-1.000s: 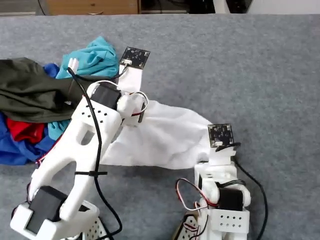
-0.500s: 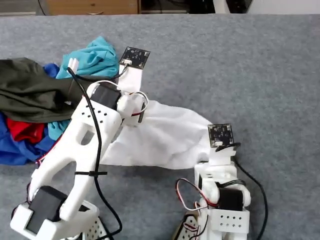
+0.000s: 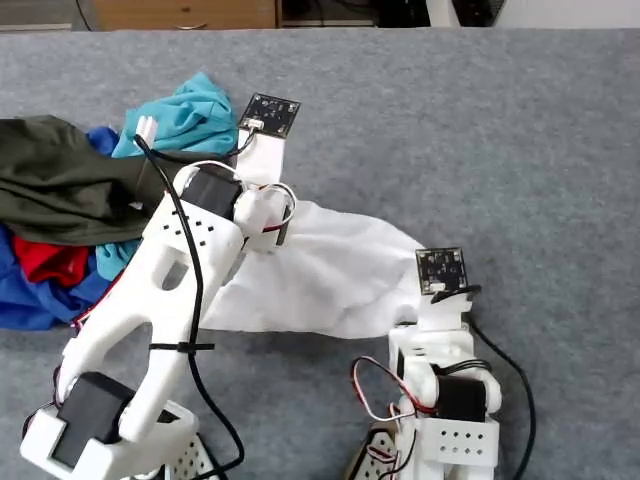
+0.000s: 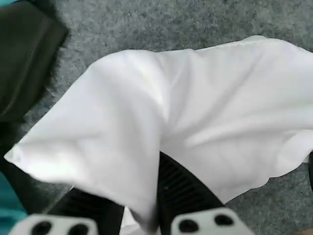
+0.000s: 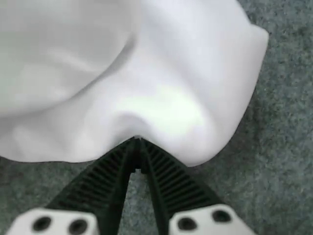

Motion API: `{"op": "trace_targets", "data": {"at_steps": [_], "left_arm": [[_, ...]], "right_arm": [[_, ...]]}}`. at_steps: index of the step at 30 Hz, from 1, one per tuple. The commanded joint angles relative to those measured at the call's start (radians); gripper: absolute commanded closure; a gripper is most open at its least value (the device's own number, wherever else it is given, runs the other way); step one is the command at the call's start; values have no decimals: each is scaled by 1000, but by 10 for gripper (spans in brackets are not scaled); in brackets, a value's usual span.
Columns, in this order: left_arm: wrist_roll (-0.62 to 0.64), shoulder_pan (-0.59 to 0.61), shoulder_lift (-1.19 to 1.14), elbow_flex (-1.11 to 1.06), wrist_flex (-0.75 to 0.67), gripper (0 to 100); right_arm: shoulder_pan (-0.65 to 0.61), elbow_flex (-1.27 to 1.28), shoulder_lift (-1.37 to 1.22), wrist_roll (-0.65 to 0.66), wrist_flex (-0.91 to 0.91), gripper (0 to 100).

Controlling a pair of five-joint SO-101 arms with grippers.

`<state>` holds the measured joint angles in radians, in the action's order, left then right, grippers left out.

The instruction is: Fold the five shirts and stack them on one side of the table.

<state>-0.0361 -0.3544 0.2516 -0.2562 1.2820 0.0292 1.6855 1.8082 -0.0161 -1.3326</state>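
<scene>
— Now, the surface and the room: what do we enter?
— Item one, table (image 3: 500,150): grey, felt-like cover, reaching every edge of the high view but the far one. Item two, beyond that far edge: a wooden cabinet (image 3: 185,13), with dark objects beside it that we cannot make out.
— And the shirts?
— We count five. White shirt (image 3: 330,270): spread out but rumpled, near the middle of the table, between the two arms. The other four sit in a heap (image 3: 70,210) at the table's left side. Teal shirt (image 3: 190,115): far end of the heap. Olive shirt (image 3: 60,190): draped across the top. Red shirt (image 3: 50,260): tucked under the olive one. Blue shirt (image 3: 30,300): nearest edge.
— Grippers?
— Left gripper (image 4: 149,191): clamped on a fold of the white shirt at the end nearer the heap, with cloth draped over one finger. Right gripper (image 5: 135,147): jaws shut on nothing, just at the white shirt's edge at the opposite end, low over the table.
</scene>
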Motion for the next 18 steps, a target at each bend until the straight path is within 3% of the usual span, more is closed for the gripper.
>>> {"op": "trace_targets", "data": {"at_steps": [1,18], "left_arm": [[-8,31,91,87,6,983],[-6,-9,148,124,3,982]], "right_arm": [[-15,2,107,6,11,995],[-15,2,107,6,11,995]]}}
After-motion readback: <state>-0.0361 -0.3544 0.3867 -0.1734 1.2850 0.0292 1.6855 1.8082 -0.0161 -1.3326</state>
